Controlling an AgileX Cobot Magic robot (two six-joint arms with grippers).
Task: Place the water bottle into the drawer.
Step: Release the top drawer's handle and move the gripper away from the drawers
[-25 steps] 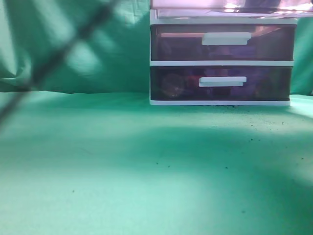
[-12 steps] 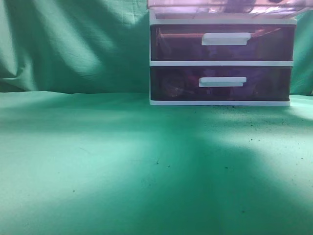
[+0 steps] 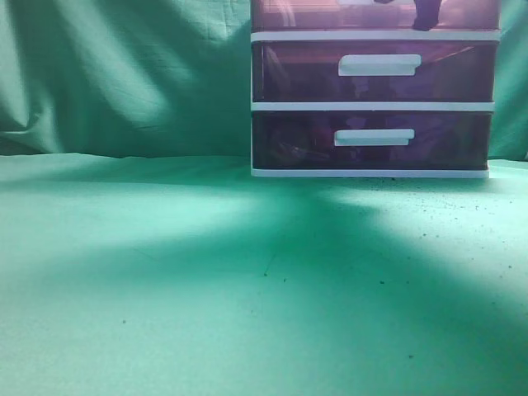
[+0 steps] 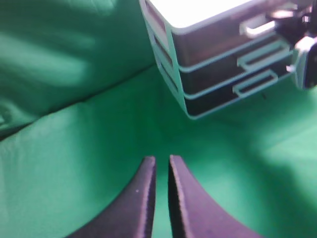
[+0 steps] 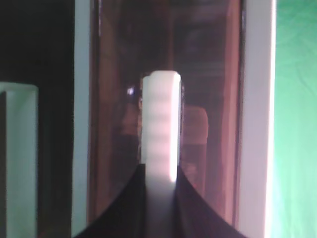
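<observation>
My right gripper is clamped on the white bar handle of the top drawer, one black finger on each side of the bar. From the front camera that drawer sits flush with the two drawers below it, so I judge it closed or very nearly so. My left gripper hangs over the green cloth, well apart from the white-framed unit, its jaws almost together with only a slim gap and nothing between them.

I cannot find the water bottle in any camera. Something pale shows dimly through the purple plastic behind the handle, but I cannot tell what it is. If the bottle is already inside, what remains is letting go cleanly; if not, I have nothing located to pick up.

The risks I see:
- The handle fills the right wrist camera, so I cannot judge how deep my grip is. A shallow hold could slip off the smooth bar.
- The unit looks light and stands loose on cloth. Pulling or pushing off the drawer's line could drag or tip the whole stack.
- Backing away before the jaws are fully spread would tug the drawer out again.
</observation>
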